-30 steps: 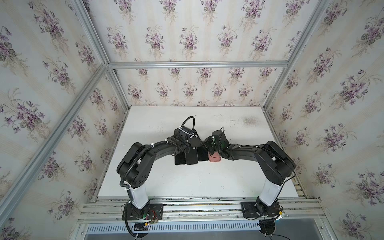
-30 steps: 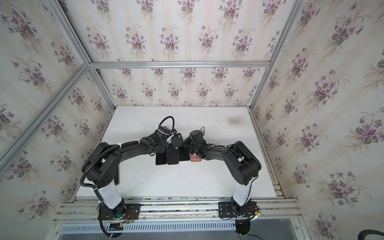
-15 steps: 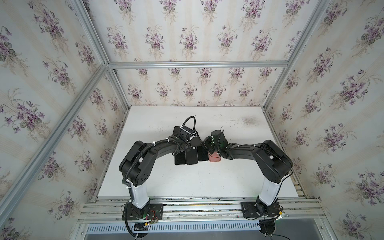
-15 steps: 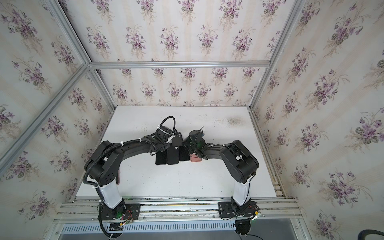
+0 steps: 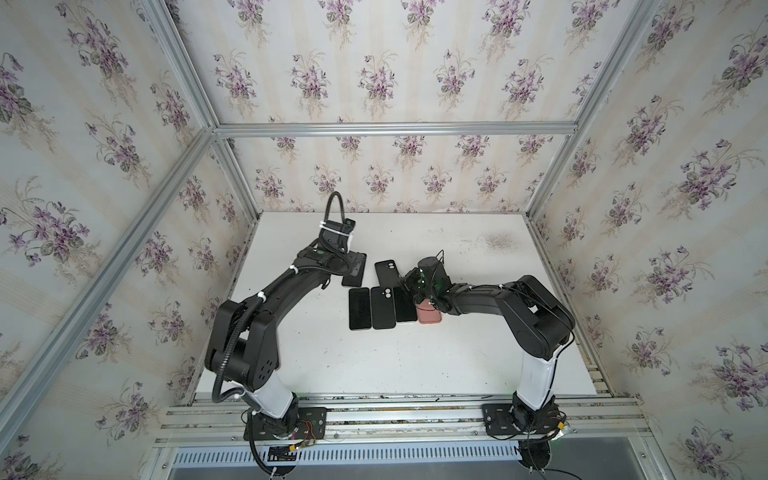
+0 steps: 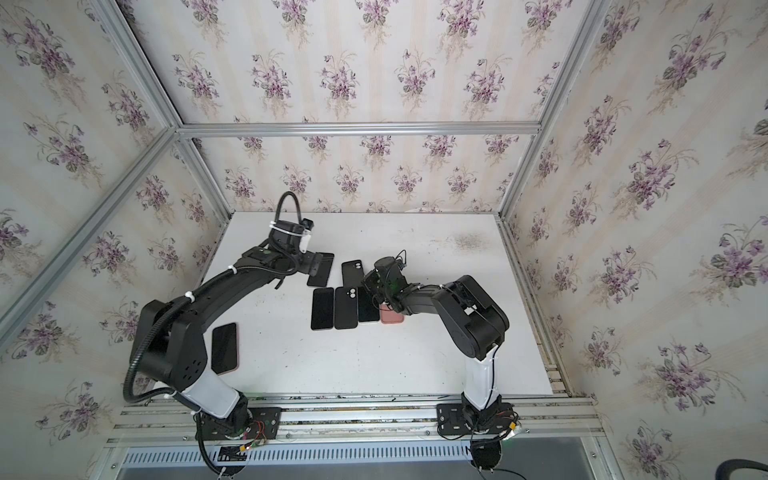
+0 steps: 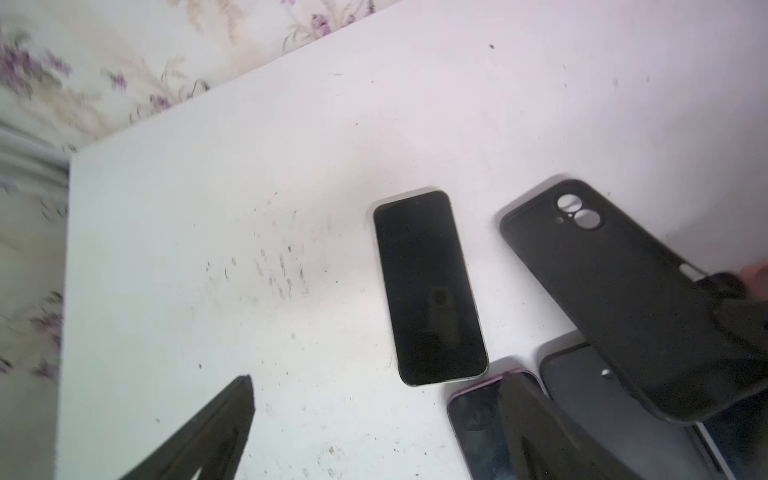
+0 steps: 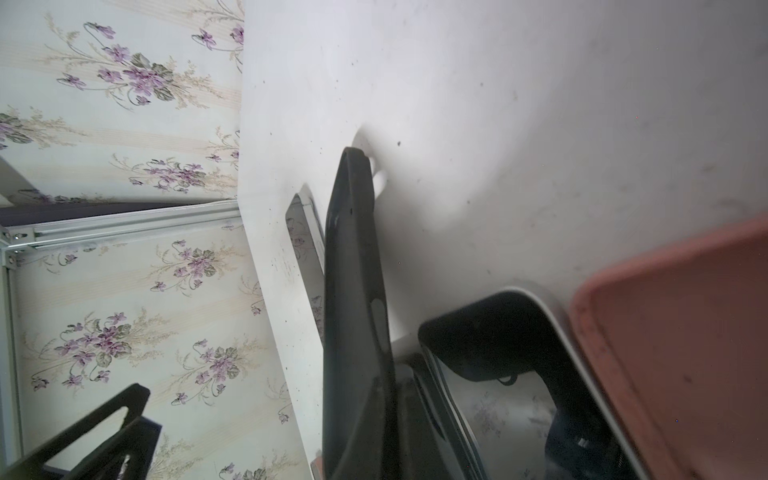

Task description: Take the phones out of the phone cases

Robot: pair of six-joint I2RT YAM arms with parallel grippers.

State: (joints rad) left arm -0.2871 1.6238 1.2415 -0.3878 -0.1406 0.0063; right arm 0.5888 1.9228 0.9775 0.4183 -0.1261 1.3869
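Left pincer (image 7: 376,386) of mine stands wide open with nothing in it, its fingers (image 7: 208,432) splayed above the worktop (image 7: 208,208). The phone (image 7: 428,286) lies flat just beyond them, dark face up, touching neither finger. It sits toward the far edge, left of the middle and clear of everything else. I judge that is the reason for the spot: bare surface, nothing to land on or knock. My right pincer (image 5: 409,287) is closed on one rim of the black phone case (image 7: 615,291), which is empty and tilted. The end with the camera cut-outs dips toward the worktop, while the held end is raised over the row of dark handsets (image 5: 382,309). Gripping it by the rim keeps the case off that row and leaves its hollow free. A pink case (image 5: 430,318) ends the row on the right, partly under my right wrist. A spare phone (image 6: 225,348) lies toward the front left corner, by my left arm. With phone and case well apart, I read the removal as done; only the case remains in hand.
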